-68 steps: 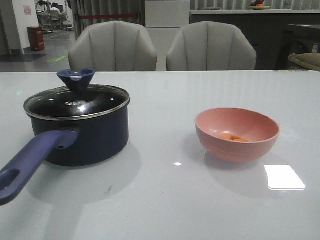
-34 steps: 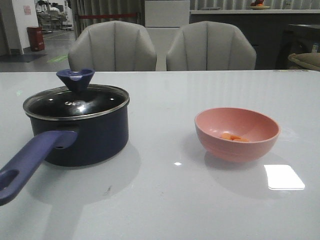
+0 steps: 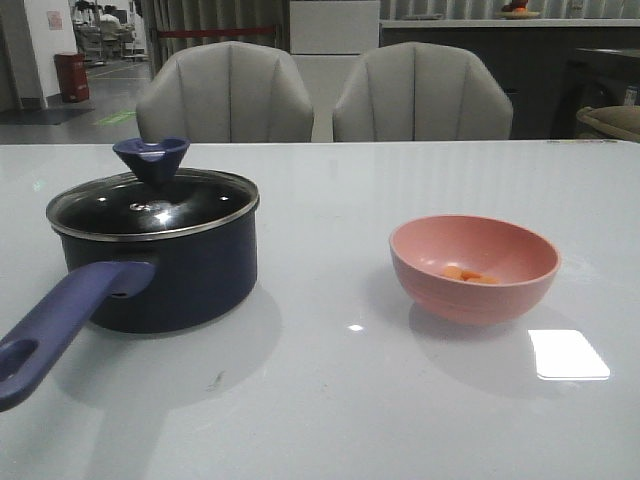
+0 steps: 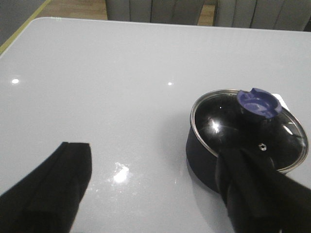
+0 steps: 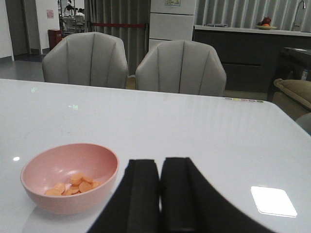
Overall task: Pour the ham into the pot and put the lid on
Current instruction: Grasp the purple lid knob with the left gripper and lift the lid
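The dark navy pot [image 3: 170, 275] stands at the left of the white table, its blue-purple handle [image 3: 55, 320] pointing toward me. The glass lid [image 3: 150, 205] with its dark blue knob [image 3: 151, 158] sits on the pot. The ham [image 3: 467, 274], small orange chunks, lies in the pink bowl [image 3: 473, 268] at the right. No gripper shows in the front view. My left gripper [image 4: 155, 160] is open above bare table, one finger overlapping the pot [image 4: 209, 160] and lid [image 4: 250, 131]. My right gripper [image 5: 160, 167] is partly open and empty, beside the bowl [image 5: 70, 177] with the ham [image 5: 73, 183].
Two grey chairs [image 3: 325, 95] stand behind the table's far edge. A bright light reflection [image 3: 568, 354] lies on the table near the bowl.
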You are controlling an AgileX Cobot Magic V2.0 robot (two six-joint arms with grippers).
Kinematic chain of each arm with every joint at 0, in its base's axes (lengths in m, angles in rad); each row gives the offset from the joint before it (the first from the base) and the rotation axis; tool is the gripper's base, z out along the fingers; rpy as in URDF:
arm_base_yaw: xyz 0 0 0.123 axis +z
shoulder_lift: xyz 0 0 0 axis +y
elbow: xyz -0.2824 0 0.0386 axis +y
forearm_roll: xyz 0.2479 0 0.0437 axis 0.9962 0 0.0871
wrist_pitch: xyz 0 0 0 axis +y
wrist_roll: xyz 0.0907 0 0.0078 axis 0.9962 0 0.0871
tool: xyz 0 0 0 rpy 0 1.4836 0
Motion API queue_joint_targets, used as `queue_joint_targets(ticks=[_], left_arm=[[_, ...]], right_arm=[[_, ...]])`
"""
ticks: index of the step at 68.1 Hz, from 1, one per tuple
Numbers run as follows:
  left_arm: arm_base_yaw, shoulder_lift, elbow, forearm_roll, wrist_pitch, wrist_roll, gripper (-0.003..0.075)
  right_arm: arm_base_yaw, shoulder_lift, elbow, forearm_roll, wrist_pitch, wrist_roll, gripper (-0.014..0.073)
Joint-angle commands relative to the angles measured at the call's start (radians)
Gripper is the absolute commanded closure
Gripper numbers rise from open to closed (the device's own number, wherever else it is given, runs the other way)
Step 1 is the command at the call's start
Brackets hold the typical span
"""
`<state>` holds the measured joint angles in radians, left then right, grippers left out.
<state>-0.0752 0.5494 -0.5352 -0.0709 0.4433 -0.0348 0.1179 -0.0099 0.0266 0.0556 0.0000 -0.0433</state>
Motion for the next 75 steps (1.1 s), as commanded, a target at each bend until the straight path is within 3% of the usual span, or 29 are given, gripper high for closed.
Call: queue_joint_targets(ticks=[1, 20, 44, 57, 75], left_arm=[[-0.021, 0.089, -0.119, -0.029, -0.021, -0.007, 0.0115], [-0.173, 0.484, -0.395, -0.072, 0.010, -0.007, 0.0115], [-0.289, 0.945, -0.815, -0.068, 0.245, -0.040, 0.0115], [-0.325, 1.102, -1.004, 0.095, 0.420, -0.209, 0.0115], [-0.358, 1.236, -1.117, 0.124, 0.533, -0.248, 0.0115]], right_arm=[[0.002, -0.020, -0.005, -0.012, -0.085, -0.005, 0.0427], [0.002, -0.020, -0.005, -0.012, -0.085, -0.005, 0.0427], [0.002, -0.020, -0.005, -0.012, -0.085, -0.005, 0.0427], [0.002, -0.021, -0.005, -0.012, -0.085, -0.005, 0.0427], [0.002, -0.021, -0.005, -0.012, -0.085, -0.005, 0.0427]])
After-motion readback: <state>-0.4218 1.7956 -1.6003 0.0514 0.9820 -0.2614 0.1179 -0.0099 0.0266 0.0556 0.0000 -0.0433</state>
